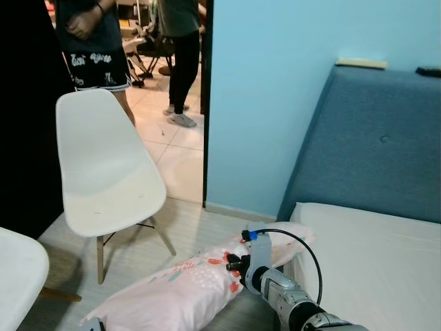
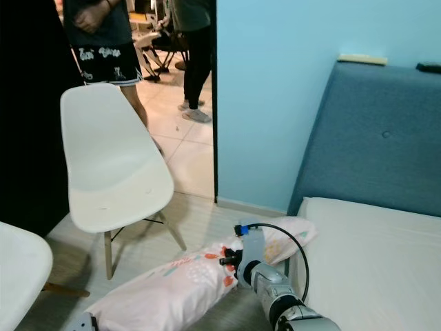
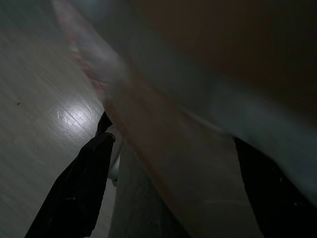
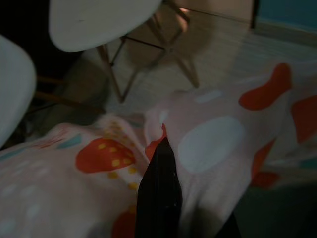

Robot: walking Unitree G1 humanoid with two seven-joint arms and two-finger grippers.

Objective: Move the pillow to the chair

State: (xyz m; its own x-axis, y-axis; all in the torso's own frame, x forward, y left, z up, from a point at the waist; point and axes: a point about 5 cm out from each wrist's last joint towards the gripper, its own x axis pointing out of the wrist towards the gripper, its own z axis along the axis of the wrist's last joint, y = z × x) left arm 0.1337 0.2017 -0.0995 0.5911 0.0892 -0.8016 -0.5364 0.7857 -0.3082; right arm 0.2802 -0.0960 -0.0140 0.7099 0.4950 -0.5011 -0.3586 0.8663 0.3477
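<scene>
A long pink pillow (image 1: 176,286) with red and pale blue shapes hangs low in front of me, between the white chair (image 1: 103,172) and the bed (image 1: 372,255). My right gripper (image 1: 234,265) is shut on the pillow's right part; in the right wrist view one black finger (image 4: 158,198) presses into the fabric of the pillow (image 4: 218,139). At the pillow's left end, my left gripper (image 3: 171,144) has its fingers (image 3: 74,193) on either side of the pillow (image 3: 173,163) and is open. The chair's seat stands bare, ahead and to the left.
A blue upholstered headboard (image 1: 372,138) and white mattress lie on the right. A second white rounded surface (image 1: 17,276) sits at the near left. Two people (image 1: 93,41) stand in the doorway behind the chair. A light blue wall (image 1: 262,103) is straight ahead.
</scene>
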